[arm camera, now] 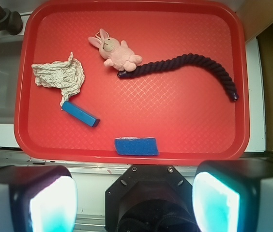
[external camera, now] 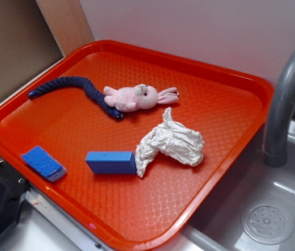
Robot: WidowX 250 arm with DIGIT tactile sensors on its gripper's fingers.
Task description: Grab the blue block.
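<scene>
The blue block [external camera: 111, 162] stands on its long narrow edge on the red tray [external camera: 226, 78], its right end touching a crumpled white cloth [external camera: 171, 142]. In the wrist view the blue block [arm camera: 80, 114] sits at lower left of the tray [arm camera: 127, 5], just below the cloth [arm camera: 59, 75]. My gripper [arm camera: 134, 203] hangs high above the counter in front of the tray's near rim, open, its two pads far apart with nothing between them. It is well away from the block. The exterior view does not show the gripper.
A blue sponge [external camera: 44, 163] lies near the tray's front rim, seen also in the wrist view [arm camera: 136, 146]. A pink plush bunny [external camera: 137, 97] and a navy rope [external camera: 74, 86] lie farther back. A grey faucet [external camera: 283, 99] and sink [external camera: 268, 219] stand right of the tray.
</scene>
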